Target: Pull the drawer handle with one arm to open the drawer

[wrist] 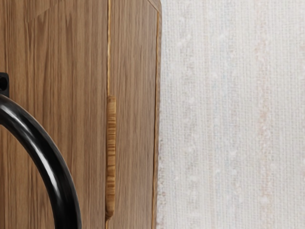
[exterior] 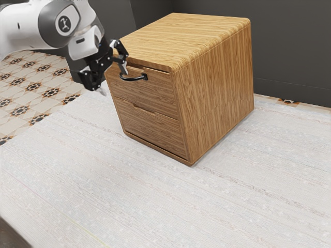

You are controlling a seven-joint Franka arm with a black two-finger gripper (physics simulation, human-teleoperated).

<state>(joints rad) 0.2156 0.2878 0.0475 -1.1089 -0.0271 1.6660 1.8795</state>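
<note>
One gripper (exterior: 114, 74) at drawer handle (exterior: 135, 78)

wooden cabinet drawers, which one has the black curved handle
The upper drawer: its black curved handle sticks out beside the black two-finger gripper. The lower drawer has only a recessed slot.

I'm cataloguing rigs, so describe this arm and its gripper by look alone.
The arm is built of smooth, rounded white shells, with a grey round joint cap that bears a small dark mark. The gripper is black and blocky, ending in two slim black fingers.
</note>
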